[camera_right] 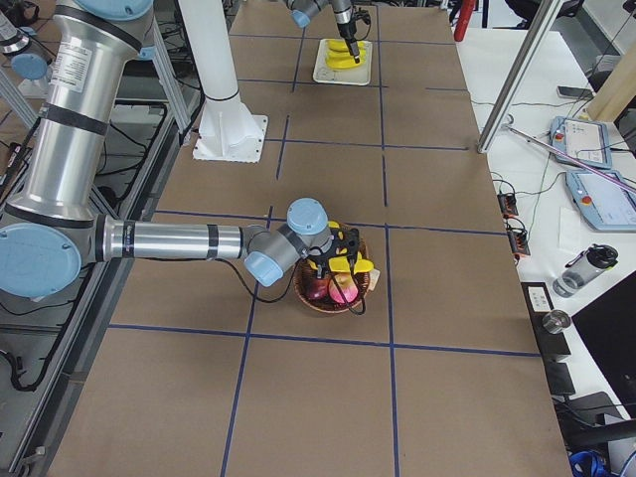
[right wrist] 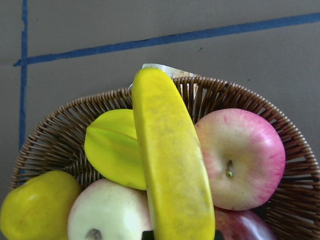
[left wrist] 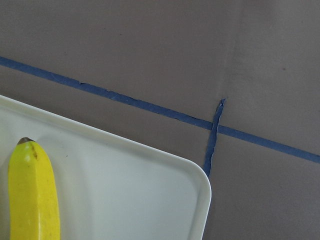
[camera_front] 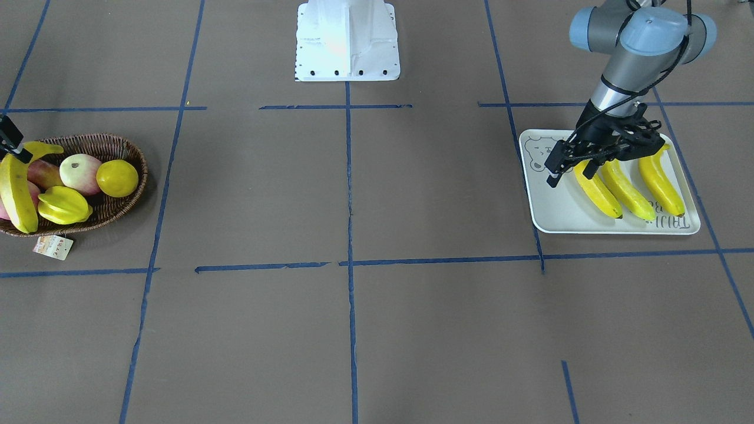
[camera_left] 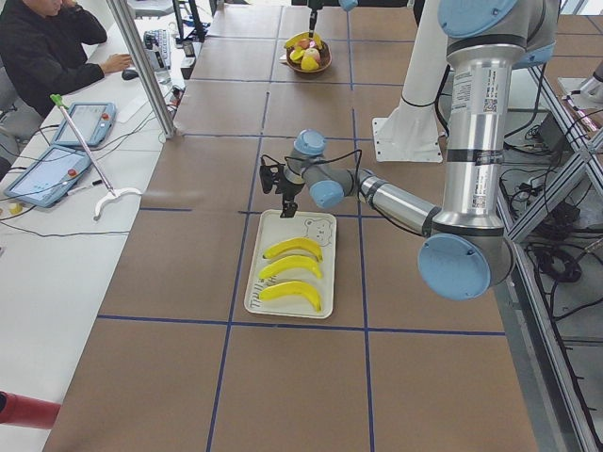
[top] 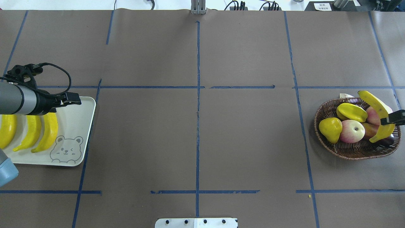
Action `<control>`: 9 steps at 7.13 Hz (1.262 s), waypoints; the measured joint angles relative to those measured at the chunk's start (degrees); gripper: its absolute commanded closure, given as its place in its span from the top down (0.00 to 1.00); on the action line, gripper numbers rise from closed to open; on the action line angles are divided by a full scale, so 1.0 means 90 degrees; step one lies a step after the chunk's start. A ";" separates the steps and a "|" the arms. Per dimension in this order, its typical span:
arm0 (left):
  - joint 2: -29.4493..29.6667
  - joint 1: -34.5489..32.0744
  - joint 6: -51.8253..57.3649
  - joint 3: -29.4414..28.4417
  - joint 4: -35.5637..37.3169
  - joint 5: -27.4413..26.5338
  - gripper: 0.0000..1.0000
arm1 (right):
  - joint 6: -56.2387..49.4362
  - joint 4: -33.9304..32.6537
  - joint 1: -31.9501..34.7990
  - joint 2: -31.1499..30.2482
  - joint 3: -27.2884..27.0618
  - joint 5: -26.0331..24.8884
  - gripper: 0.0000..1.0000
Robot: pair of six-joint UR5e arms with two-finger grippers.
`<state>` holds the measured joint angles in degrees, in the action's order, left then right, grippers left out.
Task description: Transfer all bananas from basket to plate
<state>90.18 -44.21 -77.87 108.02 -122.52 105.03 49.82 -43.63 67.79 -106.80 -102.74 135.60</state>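
Table (top: pixel 196 142) with a white plate (top: pixel 80 126) at one end and a basket (top: pixel 354 152) far from it.
The plate has a bear face on it, and the brown basket sits well apart from the plate, at the other end of the table. Three bananas (top: pixel 31 131) lie side by side on the plate, next to the bear face. The fourth banana (top: pixel 373 102) is far from the plate, tilted over the other fruit (top: pixel 349 131) in the basket. The left gripper (camera_front: pixel 572 169) hangs just over the plate, fingers spread, holding nothing. The right gripper (top: pixel 386 121) is closed tight on the fourth banana.
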 measured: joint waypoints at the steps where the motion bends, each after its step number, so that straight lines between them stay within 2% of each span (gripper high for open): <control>1: 0.0000 0.0000 -0.0003 0.0003 -0.0002 0.0002 1.00 | -0.0003 -0.0024 0.0415 0.0019 -0.0205 0.0453 0.00; 3: 0.0200 0.0019 -0.0178 0.0003 -0.0008 0.0032 0.99 | 0.0117 -0.0088 0.0613 0.0513 -0.0542 0.0902 0.00; 4: 0.0506 0.0058 -0.0471 0.0001 -0.0009 0.0061 1.00 | 0.0448 -0.0101 0.0275 0.1025 -0.0597 0.0811 0.00; 5: 0.0894 0.0152 -0.0924 0.0003 -0.0024 0.0083 1.00 | 0.1171 -0.0103 -0.0273 0.1669 -0.0620 0.0478 0.00; 7: 0.1676 0.0367 -0.2045 0.0008 -0.0085 0.0094 0.99 | 0.2805 -0.0103 -0.1386 0.2742 -0.0679 -0.0536 0.00; 9: 0.2487 0.0617 -0.3065 0.0001 -0.0104 0.0086 0.99 | 0.3665 -0.0117 -0.2446 0.3310 -0.0850 -0.1644 0.00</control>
<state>112.56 -38.65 -105.45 108.02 -123.46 105.81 82.80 -44.69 45.77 -77.00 -110.39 120.81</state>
